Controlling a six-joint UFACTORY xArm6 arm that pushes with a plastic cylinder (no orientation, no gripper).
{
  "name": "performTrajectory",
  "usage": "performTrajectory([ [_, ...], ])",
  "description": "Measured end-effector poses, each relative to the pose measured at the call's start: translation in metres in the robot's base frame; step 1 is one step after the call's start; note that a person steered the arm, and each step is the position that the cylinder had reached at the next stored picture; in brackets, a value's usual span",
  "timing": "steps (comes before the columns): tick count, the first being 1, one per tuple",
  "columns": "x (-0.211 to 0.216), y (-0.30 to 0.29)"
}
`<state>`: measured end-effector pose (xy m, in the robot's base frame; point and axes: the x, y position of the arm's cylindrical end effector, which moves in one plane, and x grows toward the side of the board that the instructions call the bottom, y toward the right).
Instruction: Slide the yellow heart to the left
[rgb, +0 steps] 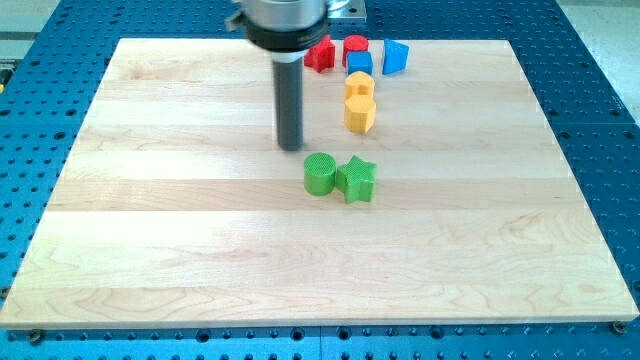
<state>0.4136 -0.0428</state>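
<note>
Yellow heart (359, 86) near the view's top, right of centre, touching a yellow hexagonal block (360, 114) just below it. No gripper on this arm, only a rod, so nothing to open or close.

Going left to right: my tip (291, 147) on bare board, left of the heart and lower in the view. Green cylinder (320, 174) and green star (356, 179) touching, below and right of my tip. Red block (320, 53), shape unclear, red cylinder (356, 45), blue cube (359, 63) just above the heart, and another blue block (396, 57) along the view's top.

Wrong side for a leftward push, by my judgement: heart lying to the right of my tip, so probably first around to its right face.
</note>
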Motion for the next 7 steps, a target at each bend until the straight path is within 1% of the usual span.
performTrajectory([
  [1, 0.036, 0.038],
  [2, 0.043, 0.073],
  [3, 0.034, 0.048],
  [4, 0.022, 0.068],
  [5, -0.027, 0.168],
  [6, -0.099, 0.185],
  [7, -0.129, 0.164],
])
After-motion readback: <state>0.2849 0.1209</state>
